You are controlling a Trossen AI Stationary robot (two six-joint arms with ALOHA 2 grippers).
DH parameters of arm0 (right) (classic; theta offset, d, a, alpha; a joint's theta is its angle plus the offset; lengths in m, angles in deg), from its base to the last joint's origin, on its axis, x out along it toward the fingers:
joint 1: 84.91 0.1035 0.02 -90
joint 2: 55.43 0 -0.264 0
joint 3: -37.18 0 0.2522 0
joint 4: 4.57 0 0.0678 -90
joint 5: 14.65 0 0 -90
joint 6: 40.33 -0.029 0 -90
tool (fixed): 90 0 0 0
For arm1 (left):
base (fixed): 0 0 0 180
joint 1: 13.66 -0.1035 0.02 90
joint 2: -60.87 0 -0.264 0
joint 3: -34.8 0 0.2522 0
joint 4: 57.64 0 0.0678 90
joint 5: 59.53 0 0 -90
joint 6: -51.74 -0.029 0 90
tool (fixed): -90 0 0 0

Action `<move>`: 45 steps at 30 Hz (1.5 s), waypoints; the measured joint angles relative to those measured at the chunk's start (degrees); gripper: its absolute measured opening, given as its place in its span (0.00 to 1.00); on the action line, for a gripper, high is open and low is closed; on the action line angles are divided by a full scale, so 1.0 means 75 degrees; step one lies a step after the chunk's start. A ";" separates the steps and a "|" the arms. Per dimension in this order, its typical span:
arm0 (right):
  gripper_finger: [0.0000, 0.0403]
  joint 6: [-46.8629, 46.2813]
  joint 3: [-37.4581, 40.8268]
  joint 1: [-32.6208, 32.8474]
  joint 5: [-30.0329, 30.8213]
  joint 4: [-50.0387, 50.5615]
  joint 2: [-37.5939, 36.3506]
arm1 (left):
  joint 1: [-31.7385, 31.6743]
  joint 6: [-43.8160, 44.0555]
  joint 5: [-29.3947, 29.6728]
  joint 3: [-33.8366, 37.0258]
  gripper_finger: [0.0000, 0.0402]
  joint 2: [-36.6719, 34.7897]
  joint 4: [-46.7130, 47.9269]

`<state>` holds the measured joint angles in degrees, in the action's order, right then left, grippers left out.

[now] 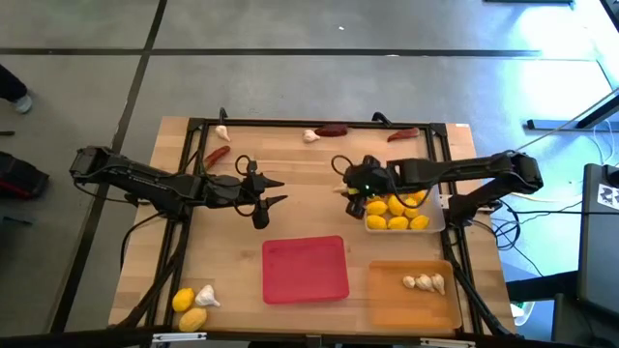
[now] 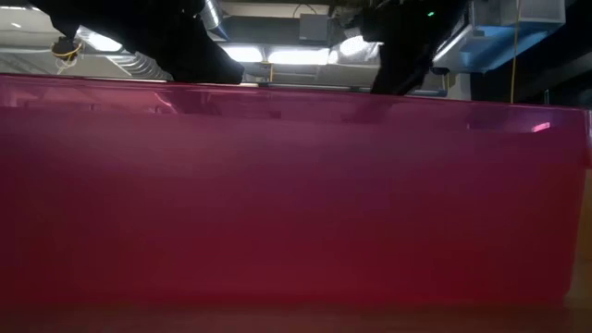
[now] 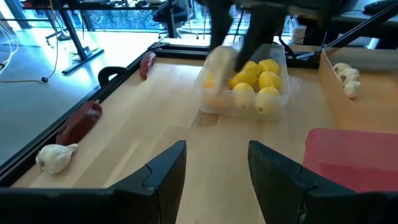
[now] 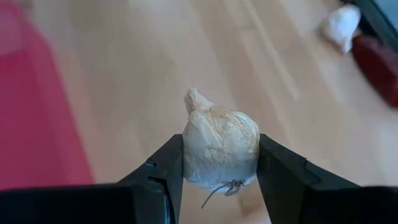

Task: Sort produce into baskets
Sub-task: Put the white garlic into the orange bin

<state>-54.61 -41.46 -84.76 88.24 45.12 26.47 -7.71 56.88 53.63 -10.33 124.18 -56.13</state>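
A whitish garlic bulb (image 4: 219, 149) is held clamped above the table, beside the clear tray (image 1: 437, 215), in which yellow lemons (image 1: 397, 215) are piled. Garlic bulbs (image 1: 426, 282) lie in the orange tray (image 1: 387, 307). The red tray (image 1: 305, 270) holds nothing. Chilies (image 1: 216, 155), garlic (image 1: 309, 136), a lemon and a potato (image 1: 189, 309) are scattered on the table.

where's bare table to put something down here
Free: the wood between the red tray and the left claw, and left of that tray up to the lemon and potato. Crowded: the clear tray under the right claw.
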 joint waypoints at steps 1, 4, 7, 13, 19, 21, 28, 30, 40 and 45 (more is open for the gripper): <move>0.39 -0.0067 0.0000 0.0123 -0.0001 0.0168 -0.0026 | 0.0000 0.0000 0.0000 0.0003 0.42 0.0000 0.0008; 0.39 -0.0321 0.0000 0.0507 -0.0054 0.0480 -0.0146 | 0.0000 0.0002 0.0000 0.0003 0.42 0.0000 0.0070; 0.39 -0.0617 0.0000 0.0885 -0.0055 0.0741 -0.0343 | -0.0002 0.0028 0.0000 0.0003 0.42 0.0000 0.0090; 0.39 -0.1338 0.0000 0.1693 0.0299 0.1359 -0.0801 | 0.0000 0.0049 0.0000 0.0003 0.42 0.0000 0.0185; 0.39 -0.2245 0.0000 0.2434 0.0352 0.2153 -0.1105 | -0.0003 0.0032 0.0000 0.0003 0.42 0.0000 0.0090; 0.39 -0.2616 0.0000 0.2685 0.0361 0.2435 -0.1130 | -0.0003 0.0042 0.0000 0.0003 0.42 0.0000 0.0119; 0.39 -0.3888 0.0000 0.3668 0.0530 0.3064 -0.1124 | -0.0003 0.0046 0.0000 0.0003 0.42 0.0000 0.0119; 0.39 -0.4157 0.0000 0.3974 0.0601 0.3072 -0.1124 | -0.0003 0.0022 0.0000 0.0003 0.42 0.0000 0.0120; 0.39 -0.6598 0.0000 0.5486 0.1203 0.4405 -0.1121 | -0.0003 0.0058 0.0000 0.0003 0.42 0.0000 0.0148; 0.39 -0.7759 0.0000 0.6202 0.1203 0.4757 -0.1121 | -0.0003 0.0061 0.0000 0.0003 0.42 0.0000 0.0148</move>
<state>-112.80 -41.46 -38.25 97.27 80.80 18.06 -7.73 57.34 53.63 -10.31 124.18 -55.02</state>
